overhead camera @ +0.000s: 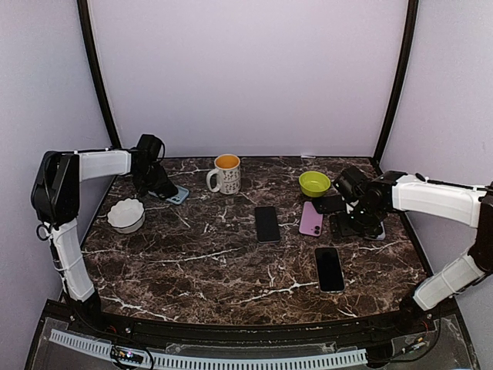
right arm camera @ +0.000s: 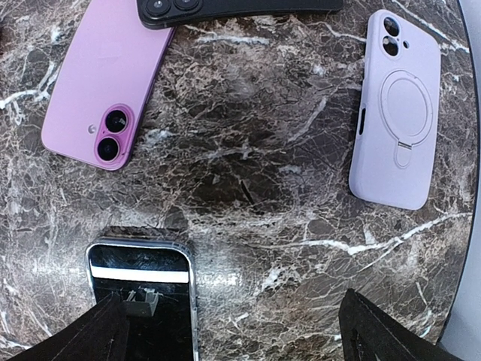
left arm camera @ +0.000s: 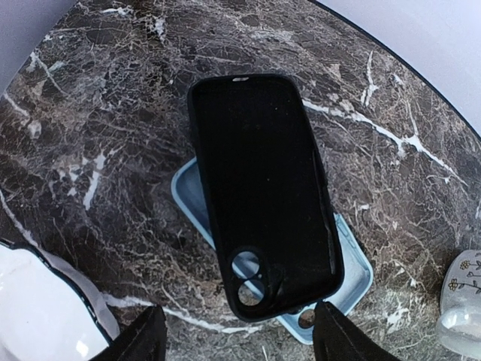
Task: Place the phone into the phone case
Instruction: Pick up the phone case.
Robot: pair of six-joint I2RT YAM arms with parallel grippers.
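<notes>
An empty black phone case point(left arm camera: 263, 195) lies inside up on the marble, across a light blue case point(left arm camera: 353, 282). My left gripper point(left arm camera: 240, 335) hangs open just past its camera-hole end, one fingertip point(left arm camera: 338, 335) by the blue case's corner. In the top view that gripper point(overhead camera: 158, 185) is at the back left by the blue case point(overhead camera: 179, 195). My right gripper point(right arm camera: 237, 331) is open over bare marble. Around it lie a pink phone point(right arm camera: 105, 83) face down, a lilac ring case point(right arm camera: 397, 109) and a screen-up phone point(right arm camera: 143, 301) partly under the left finger.
A mug point(overhead camera: 225, 173) and a green bowl point(overhead camera: 314, 183) stand at the back, a white bowl point(overhead camera: 126, 215) at the left. Two black phones point(overhead camera: 267, 223) point(overhead camera: 329, 268) lie mid-table beside the pink phone point(overhead camera: 311, 218). Another black device point(right arm camera: 233, 9) shows at the right wrist view's top edge.
</notes>
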